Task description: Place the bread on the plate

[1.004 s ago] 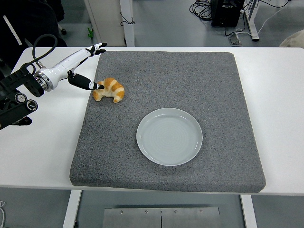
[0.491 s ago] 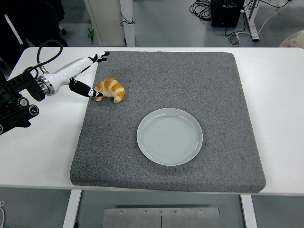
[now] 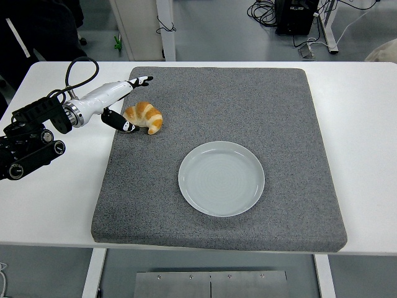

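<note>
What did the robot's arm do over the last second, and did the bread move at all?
The left hand moved down, closing in on the croissant: thumb now at its left end, fingers stretched behind it. Not yet gripped. The croissant, plate and grey mat stayed put.

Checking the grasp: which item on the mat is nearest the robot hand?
The bread, right beside the left robot hand. The plate sits much farther away, mid-mat.

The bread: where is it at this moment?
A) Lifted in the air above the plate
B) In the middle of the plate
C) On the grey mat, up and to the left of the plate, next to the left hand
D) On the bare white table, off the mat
C: the bread lies on the grey mat beside the left hand, and the plate is empty.
</note>
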`<state>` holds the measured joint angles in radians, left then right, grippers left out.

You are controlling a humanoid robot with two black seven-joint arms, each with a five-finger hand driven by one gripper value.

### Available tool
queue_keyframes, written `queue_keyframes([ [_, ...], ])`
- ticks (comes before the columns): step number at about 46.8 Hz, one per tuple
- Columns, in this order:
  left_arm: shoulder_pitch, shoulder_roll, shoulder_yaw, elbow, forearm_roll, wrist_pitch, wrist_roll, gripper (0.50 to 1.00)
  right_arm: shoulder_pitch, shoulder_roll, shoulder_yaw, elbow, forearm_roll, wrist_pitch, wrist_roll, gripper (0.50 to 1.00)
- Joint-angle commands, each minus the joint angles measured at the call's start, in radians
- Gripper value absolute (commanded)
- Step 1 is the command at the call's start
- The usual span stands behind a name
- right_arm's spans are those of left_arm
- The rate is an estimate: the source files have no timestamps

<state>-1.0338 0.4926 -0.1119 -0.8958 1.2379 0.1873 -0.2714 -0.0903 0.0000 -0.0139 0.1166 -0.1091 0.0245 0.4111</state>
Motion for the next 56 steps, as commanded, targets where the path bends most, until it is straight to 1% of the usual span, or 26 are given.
queue_keyframes([
  [1, 0.001, -0.020, 0.000, 0.029, 0.017, 0.015, 0.000, 0.968, 0.000, 0.000, 0.000, 0.000, 0.000, 0.000, 0.000, 1.000],
  [9, 0.001, -0.045, 0.011, 0.061, 0.035, 0.035, 0.000, 0.966, 0.000, 0.000, 0.000, 0.000, 0.000, 0.000, 0.000, 1.000],
  [17, -0.003, -0.061, 0.076, 0.067, 0.034, 0.110, 0.001, 0.963, 0.000, 0.000, 0.000, 0.000, 0.000, 0.000, 0.000, 1.000],
  [21, -0.002, -0.075, 0.086, 0.086, 0.034, 0.124, 0.006, 0.949, 0.000, 0.000, 0.000, 0.000, 0.000, 0.000, 0.000, 1.000],
  [25, -0.003, -0.081, 0.086, 0.100, 0.034, 0.126, 0.009, 0.928, 0.000, 0.000, 0.000, 0.000, 0.000, 0.000, -0.002, 1.000],
  [27, -0.003, -0.081, 0.086, 0.101, 0.034, 0.124, 0.009, 0.904, 0.000, 0.000, 0.000, 0.000, 0.000, 0.000, 0.000, 1.000],
  [30, -0.005, -0.081, 0.086, 0.101, 0.034, 0.124, 0.009, 0.881, 0.000, 0.000, 0.000, 0.000, 0.000, 0.000, 0.000, 1.000],
  [33, -0.008, -0.081, 0.086, 0.100, 0.032, 0.121, 0.008, 0.869, 0.000, 0.000, 0.000, 0.000, 0.000, 0.000, 0.000, 1.000],
  [43, -0.011, -0.085, 0.086, 0.100, 0.031, 0.110, 0.004, 0.863, 0.000, 0.000, 0.000, 0.000, 0.000, 0.000, 0.000, 1.000],
  [49, -0.014, -0.088, 0.086, 0.101, 0.029, 0.072, 0.000, 0.857, 0.000, 0.000, 0.000, 0.000, 0.000, 0.000, 0.000, 1.000],
  [56, -0.014, -0.088, 0.086, 0.100, 0.031, 0.067, -0.003, 0.848, 0.000, 0.000, 0.000, 0.000, 0.000, 0.000, 0.000, 1.000],
])
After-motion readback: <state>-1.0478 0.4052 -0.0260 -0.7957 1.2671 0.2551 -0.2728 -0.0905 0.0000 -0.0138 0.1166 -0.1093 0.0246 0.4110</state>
